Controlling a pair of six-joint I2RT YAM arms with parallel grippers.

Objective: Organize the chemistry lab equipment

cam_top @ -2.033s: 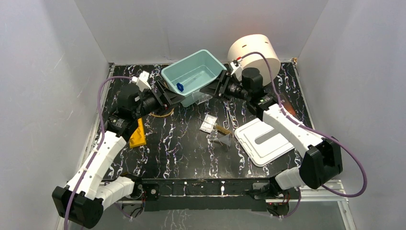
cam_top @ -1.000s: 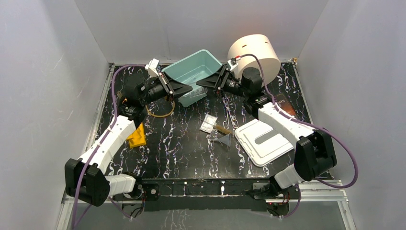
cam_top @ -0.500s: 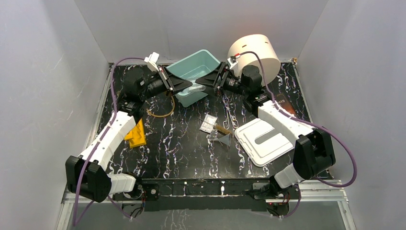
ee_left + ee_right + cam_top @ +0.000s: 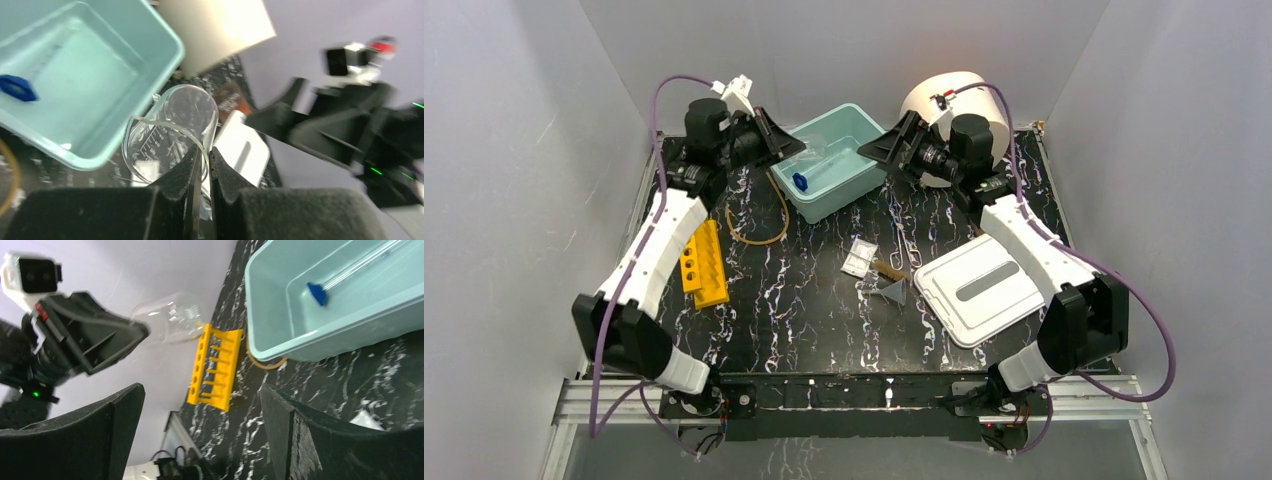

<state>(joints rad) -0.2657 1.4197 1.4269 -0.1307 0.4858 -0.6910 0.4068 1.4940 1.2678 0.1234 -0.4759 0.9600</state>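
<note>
My left gripper (image 4: 792, 150) is raised over the left rim of the teal bin (image 4: 862, 178), shut on the rim of the tiny glass beaker (image 4: 170, 134), which lies on its side in the air. The beaker (image 4: 170, 320) also shows in the right wrist view. A blue-capped clear tube (image 4: 801, 181) lies inside the bin. Right of the bin, my right gripper (image 4: 892, 150) stands open and empty. On the table lie the amber tubing (image 4: 764, 228), a clear packet (image 4: 859, 257), the wooden-handled brush (image 4: 887, 268) and a clear funnel (image 4: 890, 291).
A big cream cylinder (image 4: 959, 100) stands at the back right behind my right arm. A white lid (image 4: 979, 288) lies at the right front. A yellow rack (image 4: 704, 262) lies at the left beside my left arm.
The two grippers met at the beaker in front of the bin. My right gripper has opened and drawn back right; my left has lifted the beaker back and left.
</note>
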